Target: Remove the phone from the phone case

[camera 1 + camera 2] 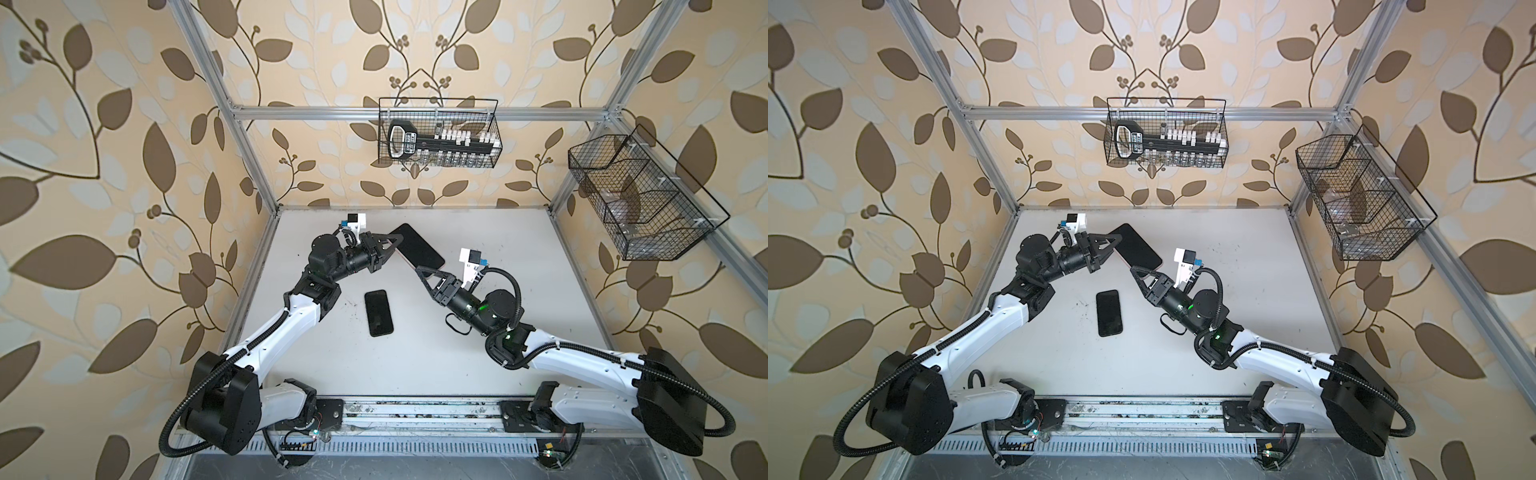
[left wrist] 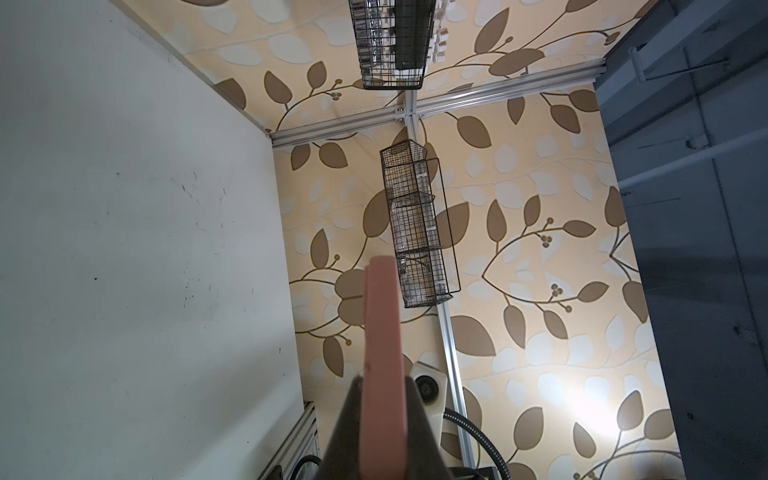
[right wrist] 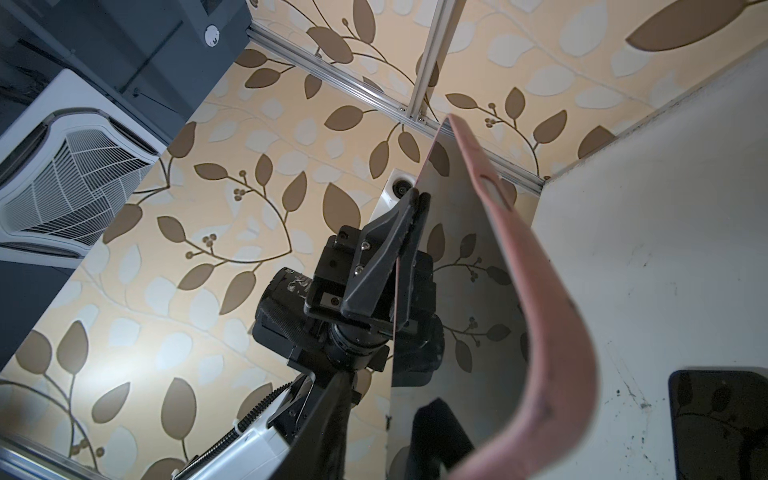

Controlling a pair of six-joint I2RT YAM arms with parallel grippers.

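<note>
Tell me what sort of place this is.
Likely a robot test cell, not a home: an aluminium frame boxes in a white table, and two robot arms are mounted at its front edge.

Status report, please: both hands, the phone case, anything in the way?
Left hand shut on cased phone, raised. Right hand at its near corner, grip unclear. Phone not yet out of pink case. Second phone on table, apart.

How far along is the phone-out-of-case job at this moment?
Done: the left gripper clamps the pink phone case, phone still seated inside, lifted off the table. In hand: the right gripper sits at its near end; grip unclear. Left: separating the two. A second black phone lies flat on the table.
</note>
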